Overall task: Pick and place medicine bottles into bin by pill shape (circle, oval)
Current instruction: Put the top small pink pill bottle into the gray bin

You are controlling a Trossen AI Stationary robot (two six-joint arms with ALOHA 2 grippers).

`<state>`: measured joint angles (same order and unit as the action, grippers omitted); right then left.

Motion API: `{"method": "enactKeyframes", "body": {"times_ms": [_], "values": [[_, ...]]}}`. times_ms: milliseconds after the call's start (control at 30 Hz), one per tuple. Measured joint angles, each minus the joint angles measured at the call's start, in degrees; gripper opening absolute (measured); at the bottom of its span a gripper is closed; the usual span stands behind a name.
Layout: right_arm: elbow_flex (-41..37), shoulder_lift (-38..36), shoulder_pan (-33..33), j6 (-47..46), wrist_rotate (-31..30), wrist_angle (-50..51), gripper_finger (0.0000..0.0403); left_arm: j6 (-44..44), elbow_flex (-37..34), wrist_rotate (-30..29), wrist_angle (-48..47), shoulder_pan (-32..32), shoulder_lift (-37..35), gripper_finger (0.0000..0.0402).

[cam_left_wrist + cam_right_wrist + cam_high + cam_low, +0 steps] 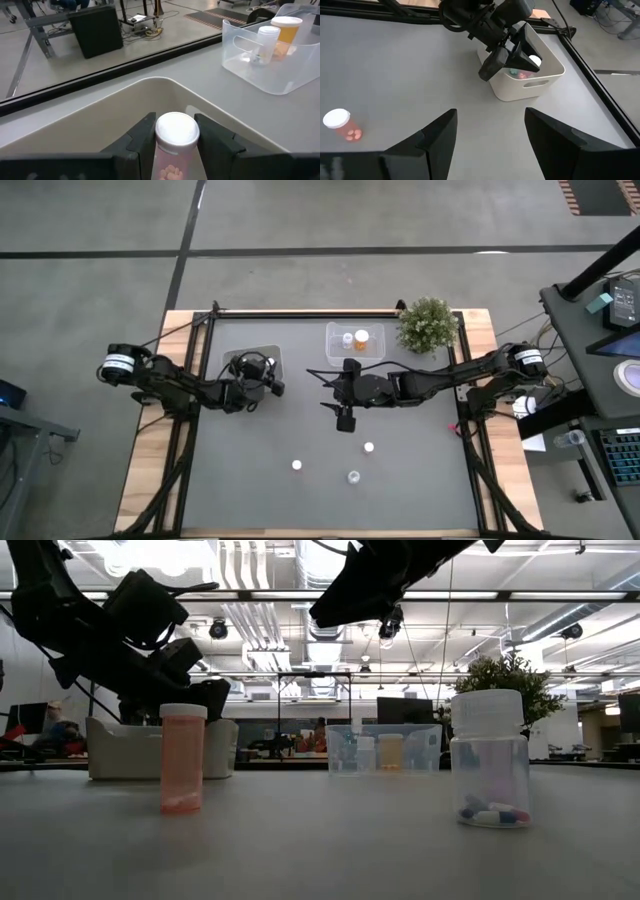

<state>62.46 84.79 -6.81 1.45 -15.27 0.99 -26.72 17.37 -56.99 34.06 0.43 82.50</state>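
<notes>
My left gripper point(268, 382) is shut on a small pinkish bottle with a white cap point(176, 131) over the white tub point(250, 365). It also shows in the right wrist view point(534, 61). My right gripper point(345, 418) is open and empty above the table's middle. The clear tub point(355, 340) at the far side holds a clear bottle point(266, 44) and an orange bottle point(285, 34), both upright. Three more bottles stand on the mat near the front: one point(297, 465) at the left, one point(369, 447) at the right, and a clear one point(354, 476). My left gripper pinches the bottle between its two fingers, on the body's two sides just below the cap point(175, 150). The fingers slant down toward the white tub, and the bottle stands upright across them, cap end up. The bottle is clear of the tub's floor point(150, 97).
A bushy green potted plant point(428, 323) stands at the far right corner beside the clear tub. In the low view an orange bottle point(183, 758) and a clear bottle with capsules point(490, 755) stand up close. Bare mat point(230, 470) lies at the front left.
</notes>
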Motion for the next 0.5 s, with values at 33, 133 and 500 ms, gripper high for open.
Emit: {"method": "enactKeyframes", "body": {"times_ms": [33,133,500], "values": [[0.0,0.0,0.0,0.0,0.0,0.0,0.0226,0.0,0.0,0.0,0.0,0.0,0.0,0.0111],[0.0,0.0,0.0,0.0,0.0,0.0,0.0226,0.0,0.0,0.0,0.0,0.0,0.0,0.0111],[0.0,0.0,0.0,-0.4,0.0,0.0,0.0225,0.6,0.1,0.1,1.4,0.0,-1.1,0.0111]]}}
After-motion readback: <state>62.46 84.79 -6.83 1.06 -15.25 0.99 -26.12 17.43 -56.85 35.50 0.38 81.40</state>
